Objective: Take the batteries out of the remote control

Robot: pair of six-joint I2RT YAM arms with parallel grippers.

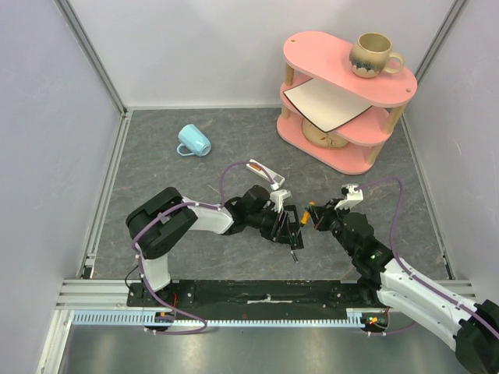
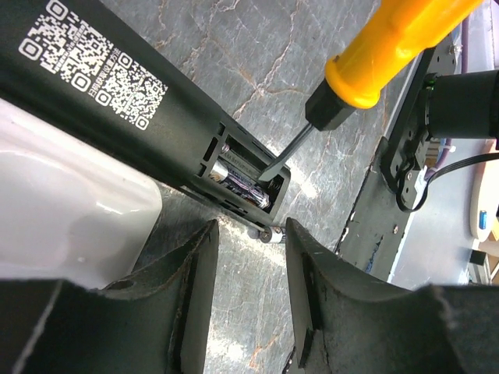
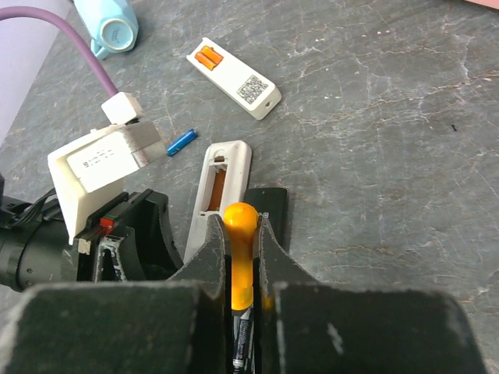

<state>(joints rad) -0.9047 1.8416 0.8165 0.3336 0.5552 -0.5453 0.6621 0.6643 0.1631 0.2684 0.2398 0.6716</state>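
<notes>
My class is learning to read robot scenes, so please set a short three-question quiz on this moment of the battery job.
1. True or false: the right claw grips the screwdriver.
2. Fill in: the loose battery lying on the table is coloured ____.
3. Where is the screwdriver's tip? A) in the black remote's open battery bay B) touching the loose battery C) resting on the bare table

Key: 1 true; 2 blue; 3 A.

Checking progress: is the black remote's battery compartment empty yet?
Not empty. The black remote has its cover off; a battery lies inside, screwdriver tip at its end.
</notes>
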